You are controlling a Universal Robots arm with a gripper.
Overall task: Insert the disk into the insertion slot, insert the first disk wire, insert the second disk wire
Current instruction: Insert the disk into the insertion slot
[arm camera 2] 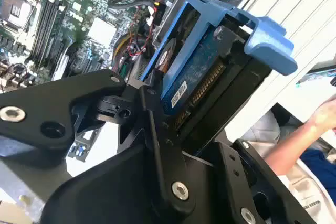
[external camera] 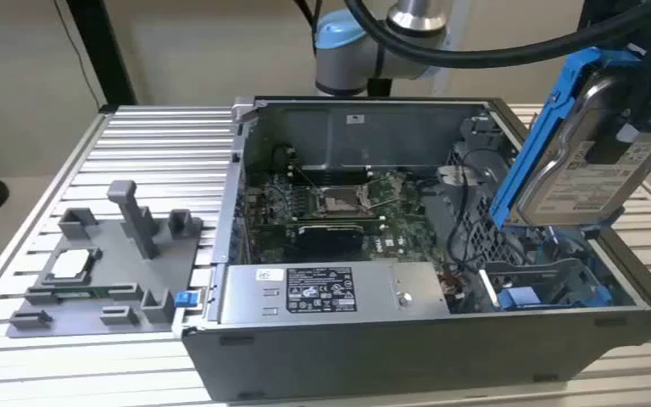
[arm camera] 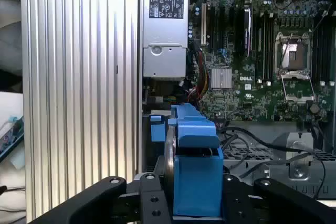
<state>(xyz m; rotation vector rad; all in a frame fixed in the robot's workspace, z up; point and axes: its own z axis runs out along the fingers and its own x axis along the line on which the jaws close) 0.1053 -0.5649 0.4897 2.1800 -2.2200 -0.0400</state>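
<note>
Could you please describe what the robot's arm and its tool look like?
The arm has silver-grey tubular segments with a light blue cap at one joint, and a thick black cable runs alongside it. The tool is matte black, built from flat, angular link plates joined by silver screws.

The open case [external camera: 416, 356] is viewed from above at an angle, at mid range, by the exterior view; the motherboard [arm camera: 252, 82] and disk [arm camera 2: 197, 69] are shared, close-up, by both wrist views looking down.
</note>
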